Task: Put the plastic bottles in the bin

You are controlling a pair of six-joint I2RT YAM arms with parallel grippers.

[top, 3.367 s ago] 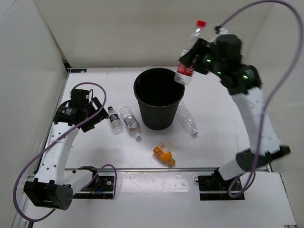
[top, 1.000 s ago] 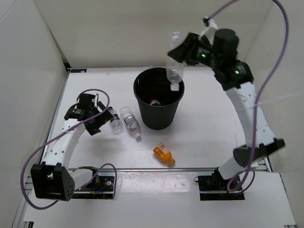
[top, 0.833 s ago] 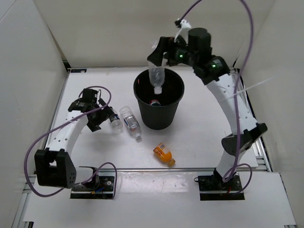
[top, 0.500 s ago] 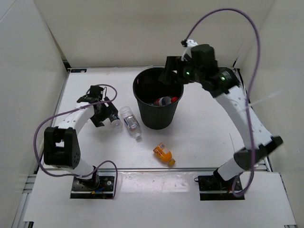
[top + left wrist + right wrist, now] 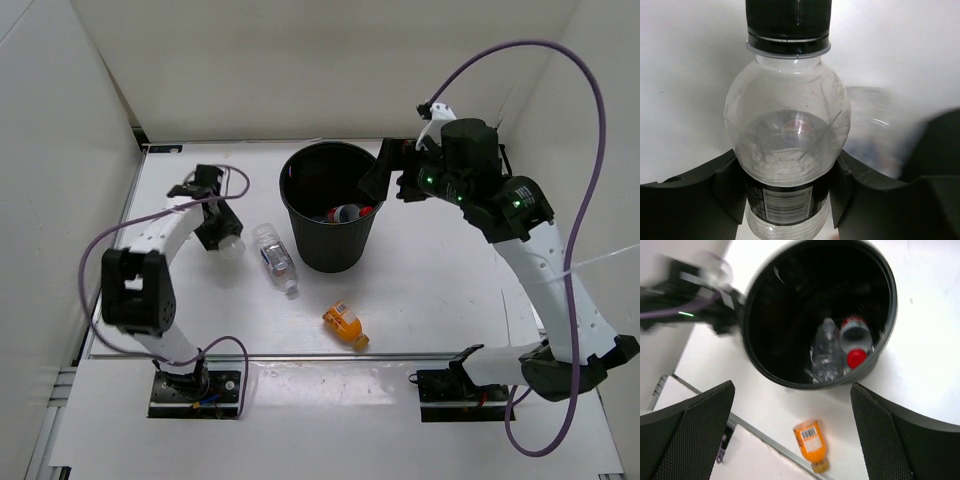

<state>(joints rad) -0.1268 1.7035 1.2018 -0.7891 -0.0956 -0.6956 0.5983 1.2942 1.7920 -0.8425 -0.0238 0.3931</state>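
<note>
Top external: we see the bin (image 5: 300, 215) on the surface (image 5: 450, 280), with a labelled bottle (image 5: 273, 255) beside it and an orange bottle (image 5: 345, 325) nearer us. Left wrist: the left jaws clamp a black-capped bottle (image 5: 787, 135), its base cut off and the background blurred. Right wrist: the right jaws stand wide apart above the bin, which holds a red-capped bottle (image 5: 854, 340) and a clear bottle (image 5: 826, 350).

Bins: one, black bin (image 5: 330, 250). Bottles, five in all: first dark-label bottle (image 5: 787, 135), second dark-label bottle (image 5: 273, 256), one plain clear bottle (image 5: 824, 352), one red-cap bottle (image 5: 854, 337), one orange bottle (image 5: 345, 327). Two inside, three outside. Grippers: two, left gripper (image 5: 787, 172) and right gripper (image 5: 792, 387).
</note>
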